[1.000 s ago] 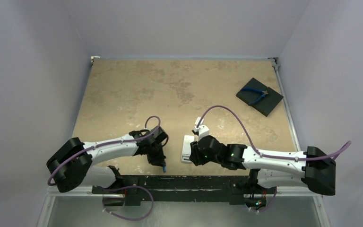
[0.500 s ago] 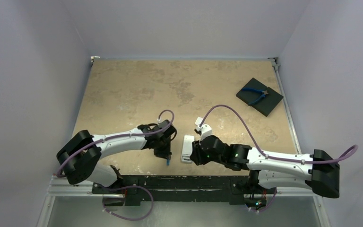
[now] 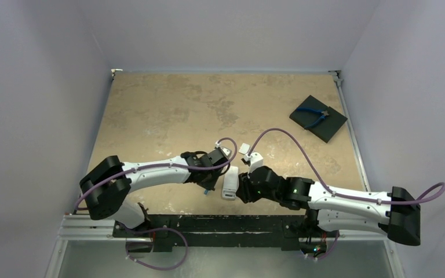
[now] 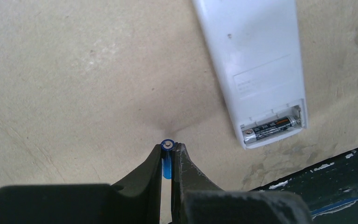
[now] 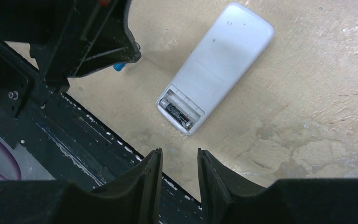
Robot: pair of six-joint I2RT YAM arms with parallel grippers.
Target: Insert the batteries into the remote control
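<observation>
Top view: remote [image 3: 229, 184] flat on the surface [image 3: 168, 110] near the front edge, long axis near-to-far. Left wrist: left tool [image 4: 168, 148] clamped on the blue battery [image 4: 166, 169], end cap poking forward (likely light, stiff, slick; best pinched mid-length); dark battery [image 4: 272, 129] lies crosswise in the open bay of the remote's upturned back. Right wrist: right tool [image 5: 179, 161] empty, spread apart, hovering just short of the remote.
</observation>
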